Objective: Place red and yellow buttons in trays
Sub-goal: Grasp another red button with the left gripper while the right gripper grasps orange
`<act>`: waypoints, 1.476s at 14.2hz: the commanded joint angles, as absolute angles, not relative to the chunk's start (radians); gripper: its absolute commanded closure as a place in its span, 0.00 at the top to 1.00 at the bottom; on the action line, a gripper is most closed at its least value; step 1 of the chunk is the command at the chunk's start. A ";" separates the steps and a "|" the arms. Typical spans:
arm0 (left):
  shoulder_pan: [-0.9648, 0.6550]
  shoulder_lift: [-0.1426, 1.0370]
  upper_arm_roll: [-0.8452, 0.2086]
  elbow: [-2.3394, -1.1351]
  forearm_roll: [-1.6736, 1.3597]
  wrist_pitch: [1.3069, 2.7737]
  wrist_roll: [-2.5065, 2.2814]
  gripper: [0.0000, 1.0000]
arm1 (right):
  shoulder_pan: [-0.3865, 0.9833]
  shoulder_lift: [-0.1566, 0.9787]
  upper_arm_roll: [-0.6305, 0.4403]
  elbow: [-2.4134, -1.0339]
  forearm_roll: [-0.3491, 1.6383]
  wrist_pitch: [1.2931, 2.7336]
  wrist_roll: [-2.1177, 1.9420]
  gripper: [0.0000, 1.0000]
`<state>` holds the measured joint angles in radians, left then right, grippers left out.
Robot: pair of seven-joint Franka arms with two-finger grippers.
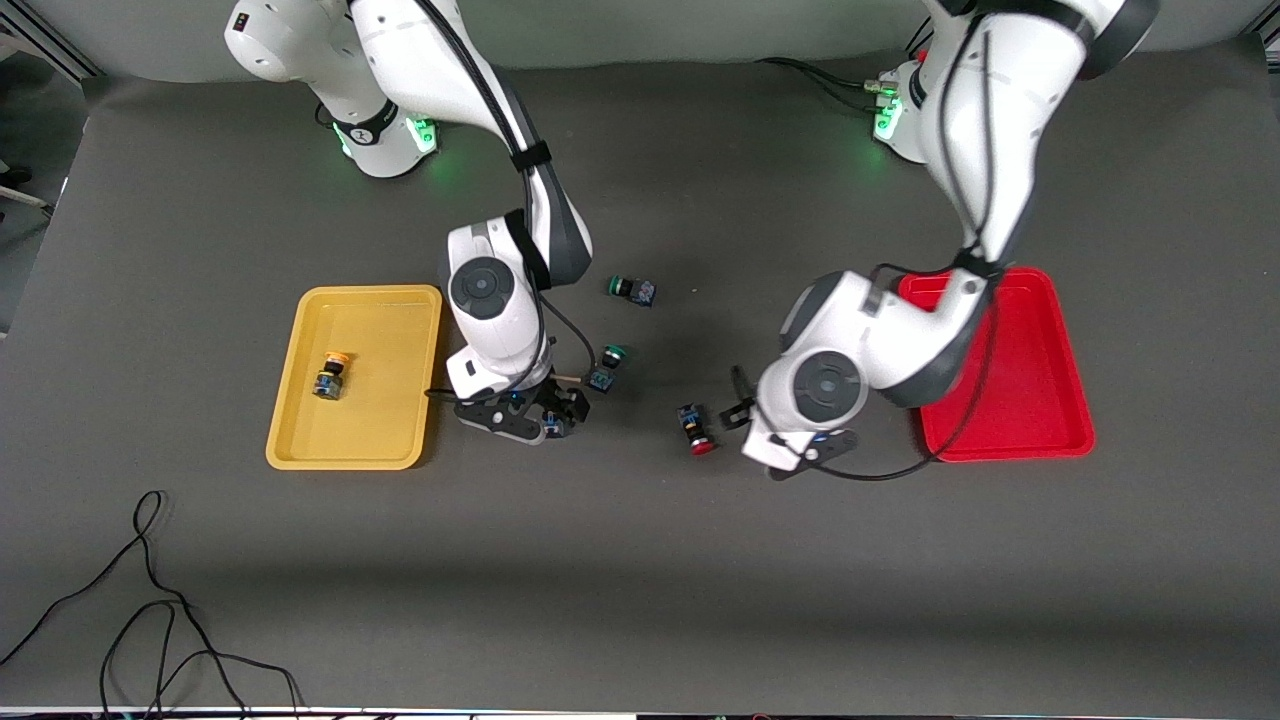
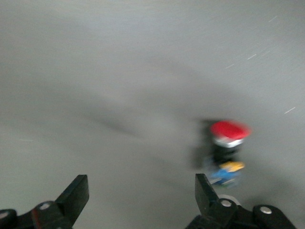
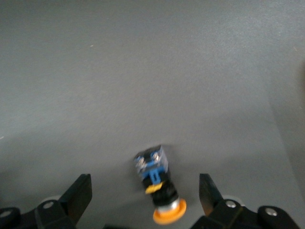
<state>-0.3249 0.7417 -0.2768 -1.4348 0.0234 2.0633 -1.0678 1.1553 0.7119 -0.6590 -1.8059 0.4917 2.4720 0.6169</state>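
The right gripper hangs low over the table just beside the yellow tray, its fingers spread wide around a yellow-capped button lying between them but not gripped; a second yellow-capped button lies inside that tray. The left gripper is likewise wide open and empty, low over the mat between the two trays, with a red-capped button lying on the table just beside one finger. The red tray sits toward the left arm's end, partly covered by that arm, and two green-capped switches lie on the mat near the right arm.
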 commanded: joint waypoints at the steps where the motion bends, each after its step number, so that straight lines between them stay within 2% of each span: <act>1: -0.371 0.808 -0.264 -1.356 0.014 2.161 -1.212 0.99 | 1.129 0.755 -0.620 -1.805 0.523 2.552 0.592 1.00; 4: -0.411 0.880 -0.261 -1.278 0.017 2.175 -1.270 0.99 | 1.124 0.787 -0.597 -1.805 0.571 2.589 0.571 0.98; 5: -0.419 0.891 -0.258 -1.281 0.028 2.195 -1.264 0.98 | 1.123 0.785 -0.597 -1.804 0.572 2.585 0.566 0.85; 7: -0.419 0.910 -0.258 -1.287 0.050 2.203 -1.255 0.97 | 1.123 0.785 -0.597 -1.804 0.572 2.580 0.560 0.32; 8: -0.420 0.913 -0.258 -1.289 0.067 2.203 -1.253 0.95 | 1.123 0.784 -0.597 -1.804 0.572 2.577 0.558 0.15; 9: -0.428 0.919 -0.258 -1.290 0.071 2.204 -1.252 0.88 | 1.115 0.779 -0.597 -1.802 0.574 2.566 0.543 0.04; 10: -0.434 0.920 -0.256 -1.295 0.078 2.204 -1.250 0.81 | 1.095 0.773 -0.597 -1.799 0.574 2.545 0.523 0.00; 11: -0.434 0.919 -0.256 -1.295 0.096 2.204 -1.249 0.56 | 1.085 0.766 -0.597 -1.795 0.574 2.511 0.502 0.00; 12: -0.434 0.919 -0.258 -1.295 0.101 2.198 -1.249 0.13 | 1.065 0.743 -0.598 -1.793 0.574 2.475 0.474 0.00; 13: -0.434 0.914 -0.258 -1.295 0.103 2.189 -1.252 0.00 | 1.043 0.720 -0.598 -1.787 0.574 2.435 0.448 0.00; 16: -0.423 0.885 -0.256 -1.289 0.103 2.137 -1.253 0.00 | 0.994 0.622 -0.626 -1.763 0.560 2.246 0.362 0.00; 21: -0.318 0.749 -0.261 -1.301 0.098 1.783 -1.019 0.00 | 0.994 0.528 -0.813 -1.743 0.520 1.979 0.068 0.00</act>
<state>-0.3576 0.8339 -0.2641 -1.2654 0.0935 1.9070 -1.1100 0.9938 0.5585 -0.7551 -1.7359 0.5392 2.0506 0.2005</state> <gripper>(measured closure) 0.683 0.670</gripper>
